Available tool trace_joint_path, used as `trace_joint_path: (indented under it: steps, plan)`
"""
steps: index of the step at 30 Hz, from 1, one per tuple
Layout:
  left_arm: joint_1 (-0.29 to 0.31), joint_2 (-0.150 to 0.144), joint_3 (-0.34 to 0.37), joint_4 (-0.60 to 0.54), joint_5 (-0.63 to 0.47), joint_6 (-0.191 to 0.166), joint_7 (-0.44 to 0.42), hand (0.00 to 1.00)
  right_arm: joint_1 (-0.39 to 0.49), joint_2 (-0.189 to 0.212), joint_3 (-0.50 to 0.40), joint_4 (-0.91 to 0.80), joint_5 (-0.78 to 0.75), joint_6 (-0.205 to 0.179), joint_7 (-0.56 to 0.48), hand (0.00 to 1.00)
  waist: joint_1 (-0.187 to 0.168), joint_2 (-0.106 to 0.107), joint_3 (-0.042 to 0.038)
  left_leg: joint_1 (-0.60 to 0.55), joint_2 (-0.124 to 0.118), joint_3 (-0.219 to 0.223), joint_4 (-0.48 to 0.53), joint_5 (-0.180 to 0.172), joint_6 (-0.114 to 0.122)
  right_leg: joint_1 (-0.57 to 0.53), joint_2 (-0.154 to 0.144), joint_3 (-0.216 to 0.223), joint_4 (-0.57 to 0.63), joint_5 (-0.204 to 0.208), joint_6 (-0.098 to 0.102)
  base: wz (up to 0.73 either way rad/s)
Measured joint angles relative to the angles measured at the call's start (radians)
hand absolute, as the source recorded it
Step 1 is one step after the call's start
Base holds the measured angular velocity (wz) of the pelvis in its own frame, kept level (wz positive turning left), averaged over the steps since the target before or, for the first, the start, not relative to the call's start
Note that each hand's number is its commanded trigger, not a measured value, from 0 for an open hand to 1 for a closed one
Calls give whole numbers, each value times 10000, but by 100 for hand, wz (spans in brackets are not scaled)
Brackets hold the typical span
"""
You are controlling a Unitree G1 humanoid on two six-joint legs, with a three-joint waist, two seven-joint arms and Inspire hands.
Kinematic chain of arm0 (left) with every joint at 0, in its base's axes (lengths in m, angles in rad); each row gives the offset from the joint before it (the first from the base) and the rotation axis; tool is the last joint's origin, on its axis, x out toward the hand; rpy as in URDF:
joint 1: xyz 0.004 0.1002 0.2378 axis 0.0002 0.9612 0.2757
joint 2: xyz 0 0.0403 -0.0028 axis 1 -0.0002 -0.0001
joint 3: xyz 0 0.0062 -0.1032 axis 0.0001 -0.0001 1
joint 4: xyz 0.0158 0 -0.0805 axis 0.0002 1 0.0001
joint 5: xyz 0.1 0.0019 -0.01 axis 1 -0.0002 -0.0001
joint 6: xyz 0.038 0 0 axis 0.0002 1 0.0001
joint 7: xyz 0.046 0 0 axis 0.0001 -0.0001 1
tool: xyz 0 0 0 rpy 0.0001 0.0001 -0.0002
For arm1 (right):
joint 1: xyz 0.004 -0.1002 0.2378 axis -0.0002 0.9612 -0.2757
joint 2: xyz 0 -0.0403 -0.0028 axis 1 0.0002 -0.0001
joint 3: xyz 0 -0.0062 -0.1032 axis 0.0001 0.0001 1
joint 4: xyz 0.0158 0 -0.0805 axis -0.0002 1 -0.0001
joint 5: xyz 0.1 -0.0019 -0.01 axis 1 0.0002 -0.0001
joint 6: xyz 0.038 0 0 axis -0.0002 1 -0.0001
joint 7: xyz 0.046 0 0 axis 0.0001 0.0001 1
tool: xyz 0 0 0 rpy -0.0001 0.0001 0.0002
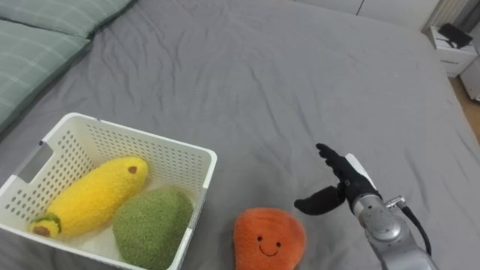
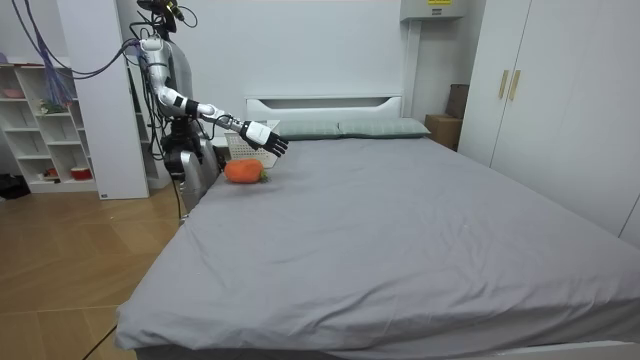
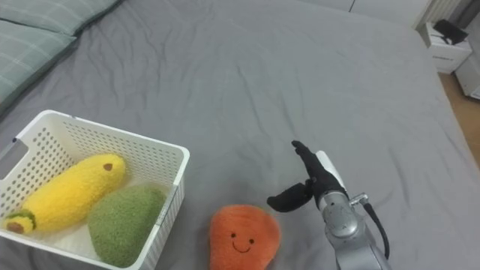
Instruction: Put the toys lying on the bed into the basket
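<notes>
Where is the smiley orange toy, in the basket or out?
Out. The orange toy lies on the grey bed beside the white basket, which holds the yellow toy and green toy.

Basket (image 1: 161, 142) sits on bed (image 1: 285, 82) at near left. Inside it, long plush (image 1: 94, 193) lies left and round plush (image 1: 152, 225) right, touching. Smiling plush (image 1: 268, 238) lies on the bed just right of the basket, outside it. Right hand (image 1: 343, 182) is right of that plush, apart. Pillows (image 1: 37, 45) are behind the basket, far left.
</notes>
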Motion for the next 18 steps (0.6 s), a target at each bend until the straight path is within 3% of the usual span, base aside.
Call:
trace_joint_path:
  steps: [9,12,18]
  plan:
    - [7,-168,-163,-70,-5,-122,2,0,85,728,624,456,-1245,99,1005,0,499,-54,-2,-140,-52,-226,-20,2,3,-40,-1,-180,-121,1,17,7]
    - [-4,-175,-170,-187,-12,-120,1,0,67,772,864,504,-1512,110,1197,0,681,-113,-35,-376,-68,-321,14,3,3,-197,-9,-287,-135,1,17,11]
    - [-101,-177,-206,-242,-176,-82,-1,0,-470,771,1678,1954,-1530,292,1472,0,1220,-278,9,-733,-74,-486,124,11,-10,-420,-7,-440,-137,1,17,8]
